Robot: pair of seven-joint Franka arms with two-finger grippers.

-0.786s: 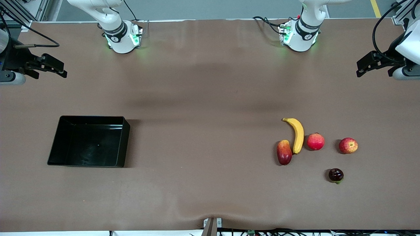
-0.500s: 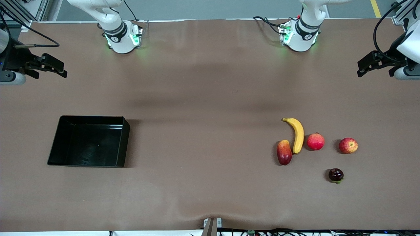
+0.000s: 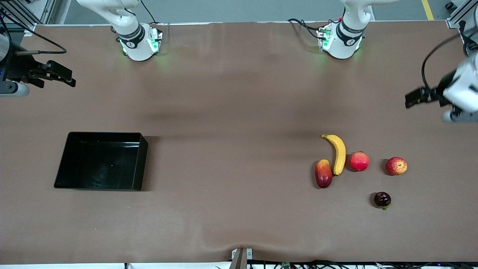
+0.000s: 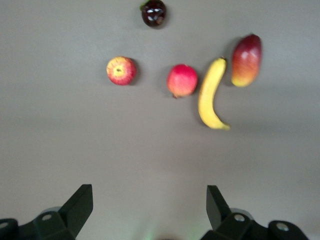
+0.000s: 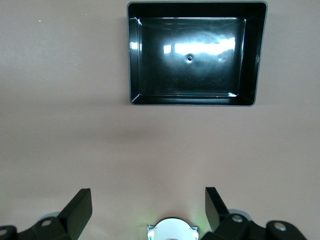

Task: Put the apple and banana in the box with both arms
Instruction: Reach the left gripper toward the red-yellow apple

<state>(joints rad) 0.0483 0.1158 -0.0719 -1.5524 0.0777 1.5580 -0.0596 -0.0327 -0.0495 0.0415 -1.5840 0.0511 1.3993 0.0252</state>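
Note:
The apple (image 3: 396,166) lies on the table at the left arm's end; it also shows in the left wrist view (image 4: 121,70). The yellow banana (image 3: 338,154) lies toward the table's middle from it, also in the left wrist view (image 4: 211,95). The black box (image 3: 143,160) stands empty toward the right arm's end and shows in the right wrist view (image 5: 252,55). My left gripper (image 3: 410,101) is open and empty (image 4: 150,200), in the air over bare table at its end. My right gripper (image 3: 71,79) is open and empty (image 5: 148,200), in the air at the table's other end.
A pinkish-red round fruit (image 3: 359,161) lies between banana and apple. An oval red-yellow fruit (image 3: 323,173) lies against the banana's end that is nearer to the front camera. A dark round fruit (image 3: 382,199) lies nearer to the front camera than the apple.
My left gripper has swung from the table's edge toward the fruits and shows motion blur. The right arm and all the fruits have not moved.

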